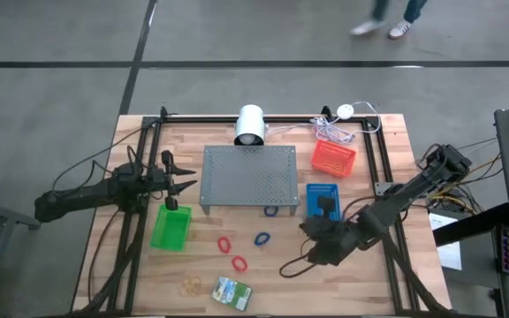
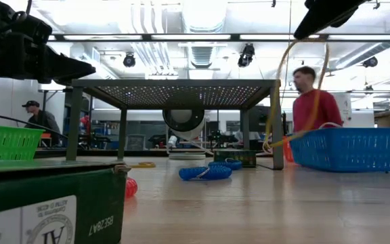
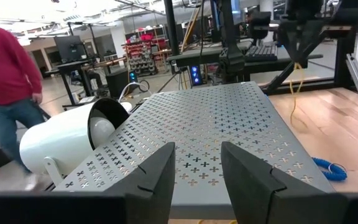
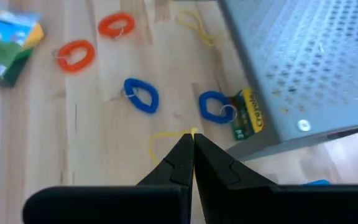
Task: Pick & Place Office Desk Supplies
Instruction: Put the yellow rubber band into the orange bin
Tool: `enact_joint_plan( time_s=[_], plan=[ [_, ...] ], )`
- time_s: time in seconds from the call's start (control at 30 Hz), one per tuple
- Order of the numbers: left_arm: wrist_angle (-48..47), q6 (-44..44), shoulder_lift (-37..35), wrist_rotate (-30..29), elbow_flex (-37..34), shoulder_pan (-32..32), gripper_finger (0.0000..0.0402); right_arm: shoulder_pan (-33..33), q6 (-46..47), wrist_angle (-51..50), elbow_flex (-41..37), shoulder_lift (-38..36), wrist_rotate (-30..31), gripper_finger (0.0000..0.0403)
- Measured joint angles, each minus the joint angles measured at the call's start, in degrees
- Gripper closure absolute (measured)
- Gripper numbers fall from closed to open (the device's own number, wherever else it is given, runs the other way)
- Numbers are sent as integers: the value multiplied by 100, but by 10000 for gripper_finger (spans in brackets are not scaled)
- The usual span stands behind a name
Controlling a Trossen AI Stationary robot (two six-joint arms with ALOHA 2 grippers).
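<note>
Right wrist view: right gripper fingers pressed together, a thin yellow rubber band hanging from their tips. Left gripper spread, farther off.

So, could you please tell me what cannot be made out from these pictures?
- Right gripper: shut, with a yellow rubber band hanging from its tips.
- Green-and-yellow item, right wrist view: half hidden under the grey perforated stand.
- Crayon box: cut off by the picture's edge.
- Green basket, high view: contents too small to tell.
- Left gripper: open, holding nothing.
</note>
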Motion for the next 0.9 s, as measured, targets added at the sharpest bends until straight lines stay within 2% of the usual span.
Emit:
enact_joint_plan(
  time_s=[0.23,0.43,0.63,0.9],
  plan=[
    [-1,2,0,0,-1,1,268,1,130,-163,-305,-726,276,395],
    [-1,1,0,0,1,0,268,2,989,-1132,-446,-1332,307,395],
    [-1,1,0,0,0,-1,268,0,1618,-2143,-464,-1827,714,395],
    [-1,2,0,0,2,1,268,-33,2090,-2831,-464,-2441,1710,395]
  ],
)
